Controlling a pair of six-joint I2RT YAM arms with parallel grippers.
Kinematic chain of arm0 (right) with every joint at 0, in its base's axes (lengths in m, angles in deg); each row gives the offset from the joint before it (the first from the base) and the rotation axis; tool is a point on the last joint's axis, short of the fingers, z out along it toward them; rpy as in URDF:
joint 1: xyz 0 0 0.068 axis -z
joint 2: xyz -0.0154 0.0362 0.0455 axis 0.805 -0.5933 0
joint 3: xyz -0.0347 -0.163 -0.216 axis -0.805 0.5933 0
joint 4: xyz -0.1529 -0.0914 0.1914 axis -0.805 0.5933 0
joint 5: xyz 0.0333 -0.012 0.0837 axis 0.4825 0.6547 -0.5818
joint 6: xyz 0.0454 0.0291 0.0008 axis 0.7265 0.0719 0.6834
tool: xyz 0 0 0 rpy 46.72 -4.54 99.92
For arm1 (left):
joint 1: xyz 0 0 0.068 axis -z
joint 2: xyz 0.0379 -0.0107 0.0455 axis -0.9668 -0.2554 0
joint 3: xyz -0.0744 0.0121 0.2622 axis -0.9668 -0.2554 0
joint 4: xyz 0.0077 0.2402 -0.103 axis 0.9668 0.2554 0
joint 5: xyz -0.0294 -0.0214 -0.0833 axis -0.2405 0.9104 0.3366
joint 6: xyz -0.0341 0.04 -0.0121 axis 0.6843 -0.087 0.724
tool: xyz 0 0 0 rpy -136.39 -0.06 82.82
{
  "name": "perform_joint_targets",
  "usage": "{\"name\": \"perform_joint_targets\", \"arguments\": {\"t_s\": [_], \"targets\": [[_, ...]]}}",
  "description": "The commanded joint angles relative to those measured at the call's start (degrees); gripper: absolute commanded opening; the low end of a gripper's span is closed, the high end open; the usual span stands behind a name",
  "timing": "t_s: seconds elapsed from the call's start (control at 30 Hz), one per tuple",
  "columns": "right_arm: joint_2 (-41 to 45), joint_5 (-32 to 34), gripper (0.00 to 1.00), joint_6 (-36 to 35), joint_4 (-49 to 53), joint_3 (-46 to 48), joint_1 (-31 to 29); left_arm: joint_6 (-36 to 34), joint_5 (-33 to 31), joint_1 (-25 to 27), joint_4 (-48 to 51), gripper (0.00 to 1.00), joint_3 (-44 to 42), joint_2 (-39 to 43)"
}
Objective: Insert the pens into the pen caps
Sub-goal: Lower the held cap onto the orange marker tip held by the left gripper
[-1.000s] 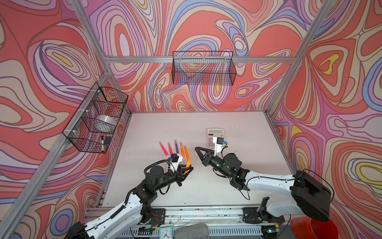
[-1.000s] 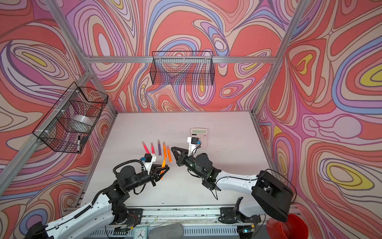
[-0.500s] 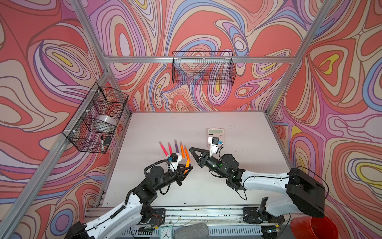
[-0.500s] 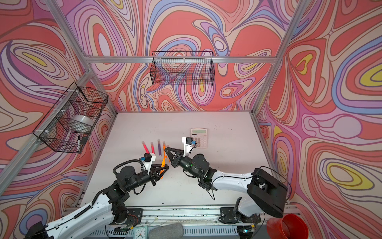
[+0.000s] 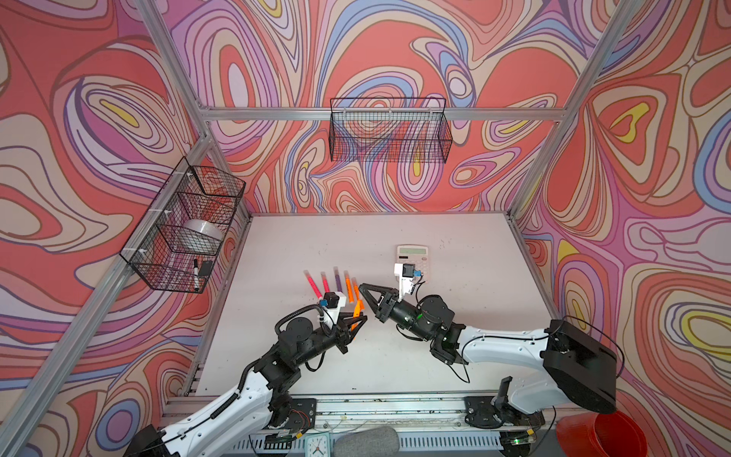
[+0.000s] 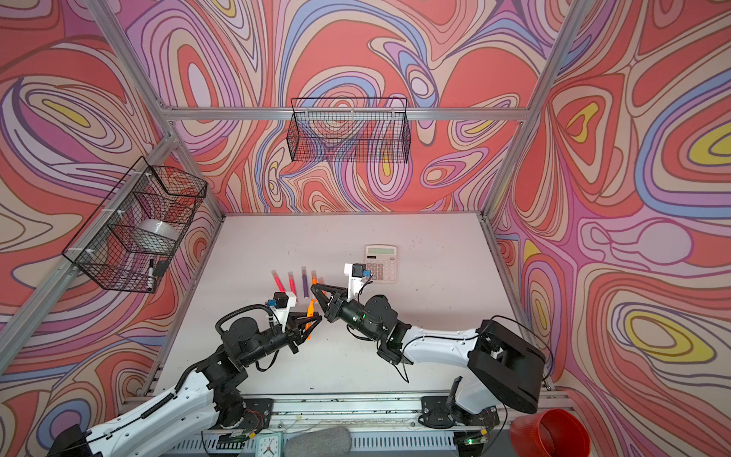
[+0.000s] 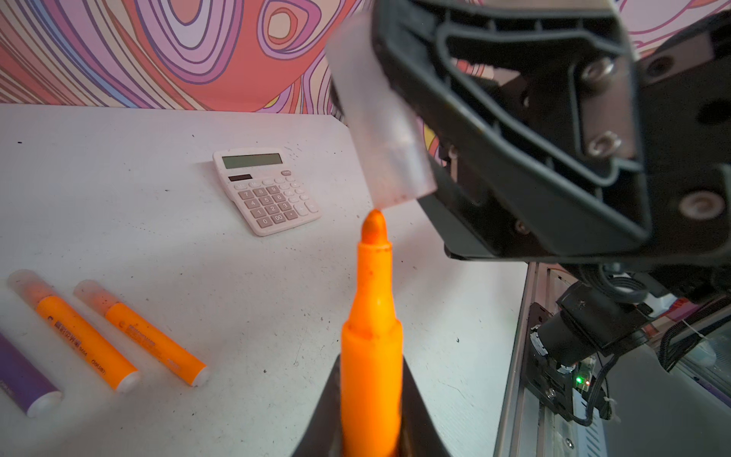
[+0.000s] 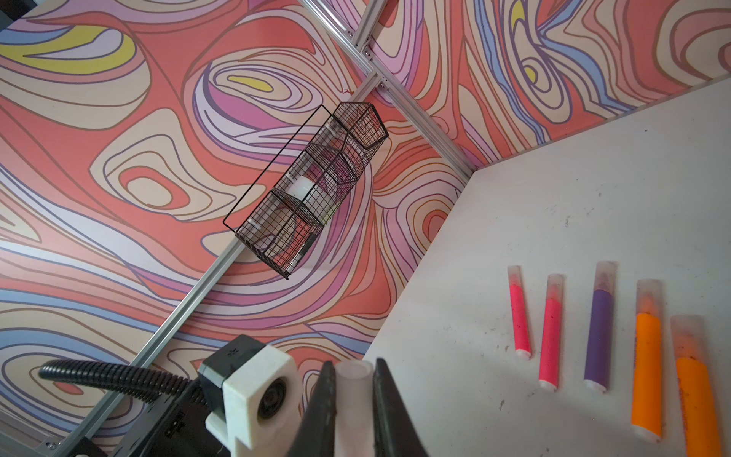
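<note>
Orange tapered plastic marker pen [image 7: 372,316] clamped in left gripper [image 5: 360,317] | pale translucent tube cap [image 7: 379,118] pinched in right gripper [image 8: 353,363] | both held off the table between the arms | pen tip at the rim of the cap's mouth, not yet inside | cap axis tilted off pen axis

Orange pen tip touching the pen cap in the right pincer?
Cannot tell. Left wrist view: orange pen tip sits at the pen cap rim, depth unclear.

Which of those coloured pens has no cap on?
The orange pen gripped in the left tool: its tip is bare, while the five other pens on the table wear caps.
</note>
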Motion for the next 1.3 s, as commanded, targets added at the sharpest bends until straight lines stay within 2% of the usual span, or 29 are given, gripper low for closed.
{"name": "perform_joint_targets", "arguments": {"t_s": [0.0,0.67,0.87,1.13,1.2,1.27], "targets": [[-1.54,-0.44,0.00,0.11,-0.08,-1.23,-0.60,0.02,-0.27,0.13,-2.01,0.00,0.11,-0.10],[-1.42,1.25,0.00,-1.16,0.50,-1.08,-1.04,0.08,-1.64,0.14,-1.46,0.00,-0.06,-0.38],[-1.78,0.75,0.00,-3.85,0.36,-0.51,-2.89,2.47,-8.36,0.13,0.20,0.00,0.84,1.95],[-0.90,0.64,0.00,-8.08,2.14,1.00,-4.47,2.17,-4.75,0.13,1.75,0.00,5.00,4.20],[-0.55,-0.16,0.04,-9.70,3.40,0.68,-4.47,2.00,-3.93,0.13,1.41,0.00,5.30,4.06],[0.51,-0.26,0.13,-11.40,6.26,0.04,-4.47,1.69,-2.51,0.13,0.91,0.00,5.44,3.64]]}}
